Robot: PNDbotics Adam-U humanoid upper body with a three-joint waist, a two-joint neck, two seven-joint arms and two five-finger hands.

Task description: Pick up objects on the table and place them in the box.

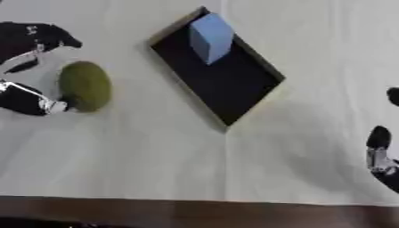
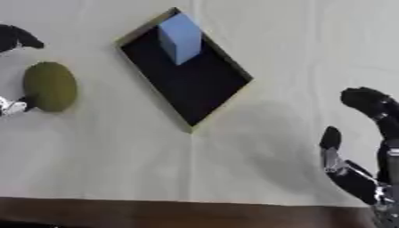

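A green oval object (image 1: 85, 86) lies on the pale cloth at the left. My left hand (image 1: 31, 42) is around it from the left: fingers spread above it, thumb (image 1: 27, 100) touching its lower left side, not closed on it. The black box (image 1: 226, 82) sits tilted in the upper middle, with a light blue block (image 1: 211, 36) leaning in its far end. My right hand (image 2: 362, 171) rests open at the lower right, fingers up, holding nothing.
The dark wooden front edge (image 1: 195, 213) of the table runs along the bottom. Bare cloth (image 1: 156, 156) stretches between the box and that edge.
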